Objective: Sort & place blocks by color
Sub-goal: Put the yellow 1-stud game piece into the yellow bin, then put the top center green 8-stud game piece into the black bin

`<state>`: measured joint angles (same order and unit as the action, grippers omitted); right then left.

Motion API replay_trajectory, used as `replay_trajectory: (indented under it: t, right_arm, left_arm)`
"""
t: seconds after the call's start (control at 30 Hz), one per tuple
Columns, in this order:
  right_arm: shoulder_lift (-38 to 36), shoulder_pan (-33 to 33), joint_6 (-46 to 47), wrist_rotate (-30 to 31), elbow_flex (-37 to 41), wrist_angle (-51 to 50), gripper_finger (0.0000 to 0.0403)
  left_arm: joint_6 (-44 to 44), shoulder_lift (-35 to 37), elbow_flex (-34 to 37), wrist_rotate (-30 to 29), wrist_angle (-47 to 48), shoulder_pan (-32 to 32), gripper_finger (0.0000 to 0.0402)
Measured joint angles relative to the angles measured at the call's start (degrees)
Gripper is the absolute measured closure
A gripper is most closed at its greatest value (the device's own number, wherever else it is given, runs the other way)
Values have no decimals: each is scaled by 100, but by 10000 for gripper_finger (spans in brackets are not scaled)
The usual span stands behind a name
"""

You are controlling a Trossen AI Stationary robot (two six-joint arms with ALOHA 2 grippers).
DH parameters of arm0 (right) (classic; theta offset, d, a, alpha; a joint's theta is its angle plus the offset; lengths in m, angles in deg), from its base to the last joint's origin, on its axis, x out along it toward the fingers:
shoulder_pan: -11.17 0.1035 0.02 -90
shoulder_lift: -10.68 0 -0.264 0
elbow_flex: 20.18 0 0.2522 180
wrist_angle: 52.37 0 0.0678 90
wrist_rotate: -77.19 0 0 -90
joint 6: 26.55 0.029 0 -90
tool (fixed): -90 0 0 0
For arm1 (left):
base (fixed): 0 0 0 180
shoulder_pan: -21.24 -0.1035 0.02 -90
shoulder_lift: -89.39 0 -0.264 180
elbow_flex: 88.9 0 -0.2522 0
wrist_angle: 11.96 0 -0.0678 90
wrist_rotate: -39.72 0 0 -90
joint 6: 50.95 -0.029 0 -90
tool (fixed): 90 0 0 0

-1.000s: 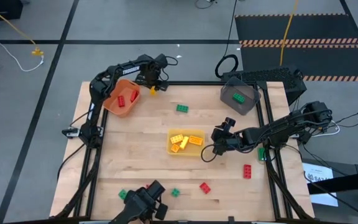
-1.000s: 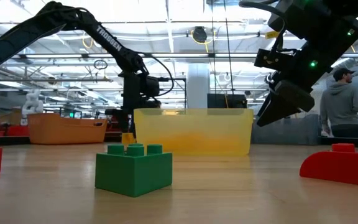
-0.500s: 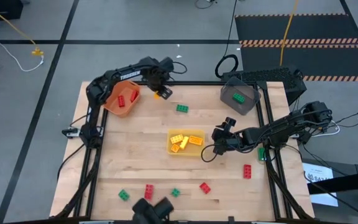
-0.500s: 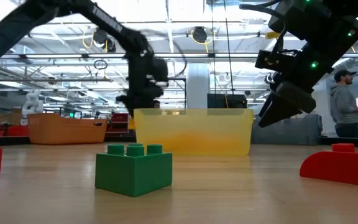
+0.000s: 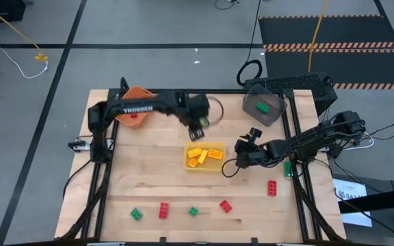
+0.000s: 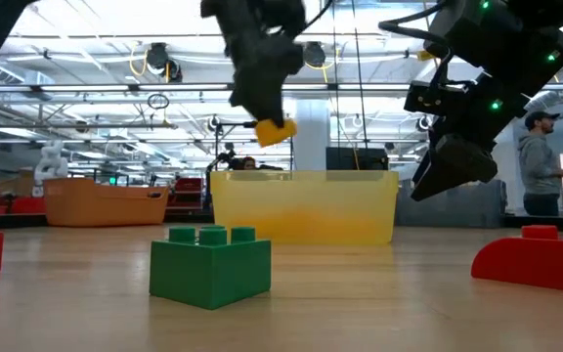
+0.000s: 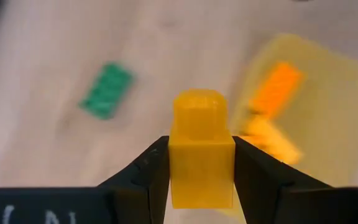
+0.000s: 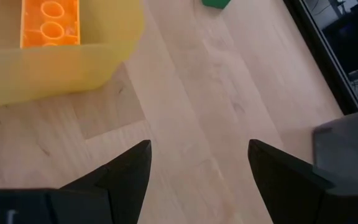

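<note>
bright, even overhead light; soft shadows; left wrist view motion-blurred; low view background hazy

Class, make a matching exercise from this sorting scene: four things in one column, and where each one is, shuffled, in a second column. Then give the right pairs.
Things
1. yellow brick
2. orange bin
3. grey bin
4. right gripper

Places
A. far right corner of the table, one green brick inside
B. open over bare wood beside the yellow bin
C. far left corner of the table
D. clamped between the left gripper's fingers

Pairs: 1-D, 2-C, 3-A, 4-B
</note>
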<state>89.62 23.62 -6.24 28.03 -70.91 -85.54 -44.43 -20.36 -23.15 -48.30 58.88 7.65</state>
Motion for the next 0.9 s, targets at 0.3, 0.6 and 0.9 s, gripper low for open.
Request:
replay_trajectory:
  t: [0.3,0.6,0.9]
  right_arm:
    - [-218,2,153,-4,0,-184,145]
    - [-1082,2,275,-38,0,-192,145]
    - [-1283,2,306,-41,0,-382,145]
  left_arm:
    - [496,-9,2,-542,-31,1090,251]
    - [584,-600,0,-500,-23,1301,235]
    - [406,-681,4,-504,-368,1338,161]
